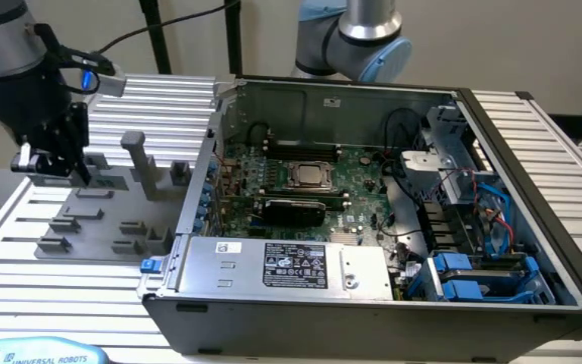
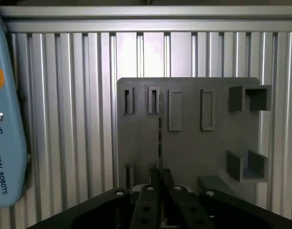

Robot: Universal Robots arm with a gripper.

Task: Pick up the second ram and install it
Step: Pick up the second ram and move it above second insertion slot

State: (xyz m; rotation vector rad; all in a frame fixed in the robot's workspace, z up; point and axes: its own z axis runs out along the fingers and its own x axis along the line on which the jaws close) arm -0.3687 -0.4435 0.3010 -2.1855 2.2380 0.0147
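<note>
**Grey fixture, green stick pinched edge-on**

Grey plastic makes up the fixture [image 1: 99, 220], which lies on the slatted aluminium table [image 1: 28, 288] at about nine o'clock from the open case [image 1: 270, 334] in the exterior view. The gripper [image 1: 73, 173] hangs over the fixture's ten o'clock corner, well apart from the motherboard [image 1: 362, 182] and its socket [image 1: 309, 176].

In the wrist view the gripper [image 2: 159, 172] has its black fingers [image 2: 150, 183] drawn almost together, clamped on the ram [image 2: 159, 138]. The ram shows edge-on as a thin dark line running out from the fingertips across the fixture [image 2: 193, 148]. It lies in line with the second pair of slots, and the first pair beside it stands empty. The ram has lifted clear of those slots.

A blue pendant [image 2: 5, 133] rests on the table [image 2: 65, 119] beside the fixture. In the exterior view the pendant [image 1: 28, 353] is at seven o'clock.
</note>
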